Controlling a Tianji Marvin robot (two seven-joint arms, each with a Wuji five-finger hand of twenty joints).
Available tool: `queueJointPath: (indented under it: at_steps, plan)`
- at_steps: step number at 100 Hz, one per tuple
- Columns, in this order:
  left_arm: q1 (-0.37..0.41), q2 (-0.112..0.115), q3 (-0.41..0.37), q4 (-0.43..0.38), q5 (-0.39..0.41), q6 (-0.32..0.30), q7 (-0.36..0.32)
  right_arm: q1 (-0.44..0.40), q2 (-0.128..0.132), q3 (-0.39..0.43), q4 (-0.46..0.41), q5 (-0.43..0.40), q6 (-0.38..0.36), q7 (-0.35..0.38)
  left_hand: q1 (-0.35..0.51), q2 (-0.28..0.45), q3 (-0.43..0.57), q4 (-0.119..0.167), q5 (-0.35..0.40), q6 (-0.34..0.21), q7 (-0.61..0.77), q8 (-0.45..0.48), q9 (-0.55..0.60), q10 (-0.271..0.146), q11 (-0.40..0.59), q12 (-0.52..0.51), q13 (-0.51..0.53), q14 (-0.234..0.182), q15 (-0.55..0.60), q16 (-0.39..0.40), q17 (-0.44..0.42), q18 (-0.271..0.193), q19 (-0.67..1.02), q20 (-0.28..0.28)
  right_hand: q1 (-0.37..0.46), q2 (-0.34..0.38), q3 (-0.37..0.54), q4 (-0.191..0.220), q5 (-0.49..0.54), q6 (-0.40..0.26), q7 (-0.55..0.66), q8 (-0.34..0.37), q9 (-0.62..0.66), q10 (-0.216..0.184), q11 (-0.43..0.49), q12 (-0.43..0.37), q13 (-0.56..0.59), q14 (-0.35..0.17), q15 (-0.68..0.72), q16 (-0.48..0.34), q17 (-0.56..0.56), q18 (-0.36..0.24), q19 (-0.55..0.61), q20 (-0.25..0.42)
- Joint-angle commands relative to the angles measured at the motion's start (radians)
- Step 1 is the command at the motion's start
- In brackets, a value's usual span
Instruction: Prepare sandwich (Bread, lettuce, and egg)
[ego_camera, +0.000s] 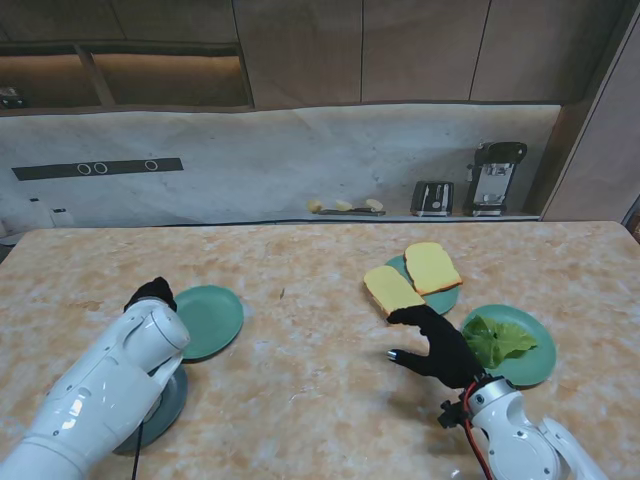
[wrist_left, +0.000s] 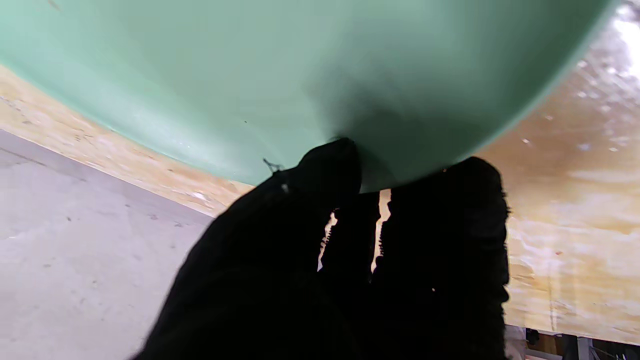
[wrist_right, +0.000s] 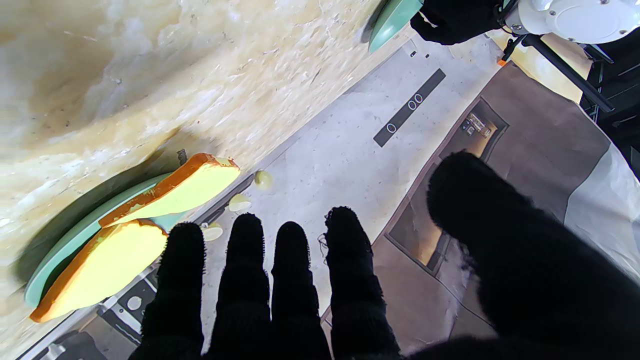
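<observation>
Right black-gloved hand (ego_camera: 437, 342) open, fingers (wrist_right: 295, 270) spread, holding nothing, just nearer to me than the two yellow bread slices (ego_camera: 414, 279) on their round green plate (ego_camera: 443, 300). Green lettuce leaf (ego_camera: 497, 340) on a second green plate (ego_camera: 535, 362), right of the bread plate. Left black-gloved hand (ego_camera: 151, 293) pinching the rim of an empty green plate (ego_camera: 212, 320), well left of the bread plate; egg not made out.

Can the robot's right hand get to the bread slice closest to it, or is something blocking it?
Probably yes. The right hand is open and holds nothing, right beside the nearer bread slice, which sticks out over the plate rim toward it. Nothing lies between them.
</observation>
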Motion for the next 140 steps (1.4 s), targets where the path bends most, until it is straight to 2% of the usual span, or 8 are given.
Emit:
queueJointPath:
  at_steps: [1,34,85,97,113,140]
  plan:
    - [-0.009,-0.019,0.009,0.004,-0.015,-0.006,-0.01,-0.016,-0.004,-0.001,-0.006,-0.005,0.003,0.011,0.054,-0.005,-0.012,0.013,-0.015,-0.015,0.054,-0.003,0.023,-0.004,-0.005,0.015,0.02,0.005,0.004,0.026,0.015,-0.027,0.013,0.014,0.004,0.002,0.013,0.002,0.011,-0.012,0.004,0.004,0.011,-0.002,0.001,-0.751,-0.015,-0.007,0.007,-0.003,-0.017,-0.011,-0.001,0.018]
    - [-0.053,-0.048,0.061,0.038,-0.084,-0.007,0.019,-0.029,-0.004,0.01,-0.013,-0.014,0.008,0.006,0.053,-0.007,-0.006,0.014,-0.025,-0.005,0.063,-0.013,0.019,0.003,-0.001,0.018,0.019,0.005,0.028,0.04,0.028,-0.043,0.026,0.03,0.005,0.001,0.015,0.002,0.02,-0.012,0.004,0.005,0.01,-0.002,0.0,-0.751,-0.018,-0.006,0.006,-0.004,-0.018,-0.012,-0.001,0.019]
    - [-0.043,-0.049,0.126,-0.009,-0.134,-0.042,-0.028,-0.037,-0.007,0.014,-0.016,-0.018,0.017,-0.008,0.052,-0.012,0.004,0.011,-0.024,-0.007,0.056,-0.013,0.018,0.003,0.004,0.016,0.012,0.013,0.04,0.039,0.013,-0.033,0.035,0.057,0.004,0.001,0.015,0.002,0.019,-0.012,0.003,0.006,0.014,-0.001,0.001,-0.751,-0.015,-0.007,0.007,-0.003,-0.015,-0.012,0.0,0.019]
    - [-0.037,-0.054,0.138,-0.027,-0.156,-0.048,-0.03,-0.039,-0.007,0.013,-0.018,-0.018,0.02,-0.009,0.052,-0.014,0.005,0.01,-0.022,-0.01,0.056,-0.01,0.019,0.003,0.005,0.015,0.012,0.015,0.042,0.041,0.014,-0.036,0.039,0.063,0.004,0.0,0.016,0.002,0.02,-0.012,0.003,0.006,0.012,-0.002,0.0,-0.751,-0.016,-0.007,0.007,-0.003,-0.015,-0.012,0.0,0.019]
    - [-0.036,-0.072,0.156,-0.032,-0.199,-0.039,-0.009,-0.039,-0.008,0.01,-0.016,-0.019,0.02,-0.014,0.051,-0.015,0.006,0.011,-0.021,-0.01,0.055,-0.009,0.02,0.005,0.006,0.015,0.012,0.018,0.048,0.045,0.014,-0.037,0.049,0.071,0.005,0.001,0.016,0.002,0.018,-0.012,0.002,0.006,0.008,-0.002,0.0,-0.75,-0.018,-0.008,0.007,-0.003,-0.014,-0.014,0.001,0.02]
    - [-0.021,-0.073,0.192,-0.079,-0.228,-0.059,-0.028,-0.043,-0.009,0.011,-0.015,-0.02,0.019,-0.019,0.05,-0.017,0.008,0.011,-0.018,-0.011,0.053,-0.007,0.022,0.005,0.007,0.014,0.012,0.02,0.049,0.044,0.014,-0.034,0.05,0.078,0.005,0.0,0.017,0.002,0.017,-0.011,0.003,0.007,0.009,-0.003,0.002,-0.75,-0.019,-0.008,0.008,-0.003,-0.014,-0.014,0.002,0.02]
